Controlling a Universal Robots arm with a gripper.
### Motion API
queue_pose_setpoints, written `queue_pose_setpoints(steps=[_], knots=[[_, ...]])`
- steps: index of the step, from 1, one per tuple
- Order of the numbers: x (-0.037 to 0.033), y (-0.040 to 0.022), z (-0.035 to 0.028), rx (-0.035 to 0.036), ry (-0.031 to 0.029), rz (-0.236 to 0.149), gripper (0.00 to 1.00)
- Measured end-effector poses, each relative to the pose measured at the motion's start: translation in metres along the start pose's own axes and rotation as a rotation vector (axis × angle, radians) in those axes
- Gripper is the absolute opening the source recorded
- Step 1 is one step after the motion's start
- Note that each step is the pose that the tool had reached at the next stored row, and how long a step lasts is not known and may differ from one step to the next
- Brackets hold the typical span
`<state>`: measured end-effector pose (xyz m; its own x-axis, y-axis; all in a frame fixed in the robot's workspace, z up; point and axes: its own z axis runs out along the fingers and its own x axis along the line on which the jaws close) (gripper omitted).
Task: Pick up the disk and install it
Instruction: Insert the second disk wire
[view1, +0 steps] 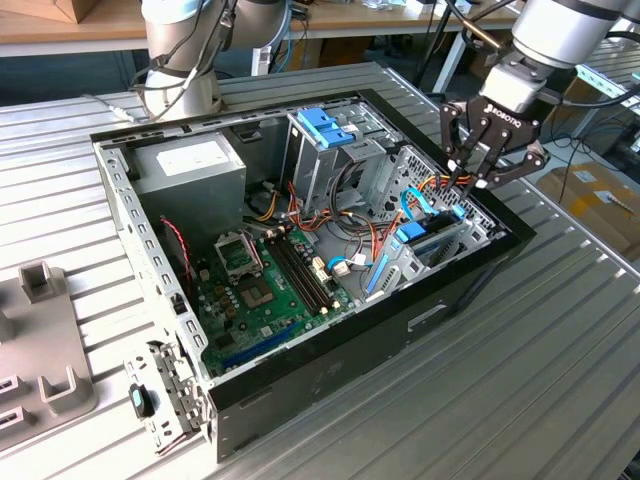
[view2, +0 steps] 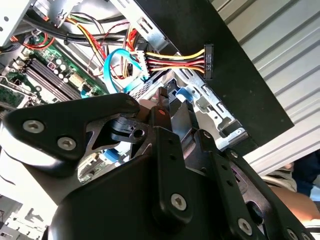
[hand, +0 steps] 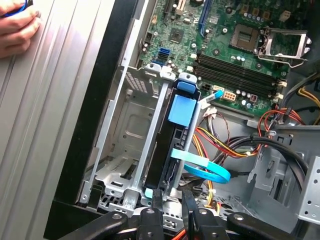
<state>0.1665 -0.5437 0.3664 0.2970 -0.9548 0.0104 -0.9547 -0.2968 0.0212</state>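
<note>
Ribbed metal tabletop (view1: 560, 330) carries the open computer case (view1: 330, 375); end effector (view1: 470, 182) slightly open above disk (hand: 172, 145).

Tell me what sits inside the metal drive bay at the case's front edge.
The disk stands on edge in the drive bay, blue carrier tab showing. The gripper hovers above. The bay floor under the disk is hidden.

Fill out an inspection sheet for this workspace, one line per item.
Surface: ribbed metal table carrying the open computer case.
Job's things: disk stands on edge in the drive bay at the case's edge, blue tab on top.
Clutter: grey fixture at the exterior view's left.
Grippers: gripper poised just above the disk bay, fingers close together.
Cables: blue cable and red-yellow-black power leads beside the bay.
Surroundings: a person's hand on the table; second arm base behind the case.
</note>
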Motion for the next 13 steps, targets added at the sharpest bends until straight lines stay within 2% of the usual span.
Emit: queue_pose_setpoints(steps=[6, 13], knots=[[-0.0004, -0.0007, -0.0028, 0.0003, 0.0001, -0.016, 0.3], [0.0011, -0.0063, -0.0032, 0.0008, 0.0017, -0.078, 0.3]])
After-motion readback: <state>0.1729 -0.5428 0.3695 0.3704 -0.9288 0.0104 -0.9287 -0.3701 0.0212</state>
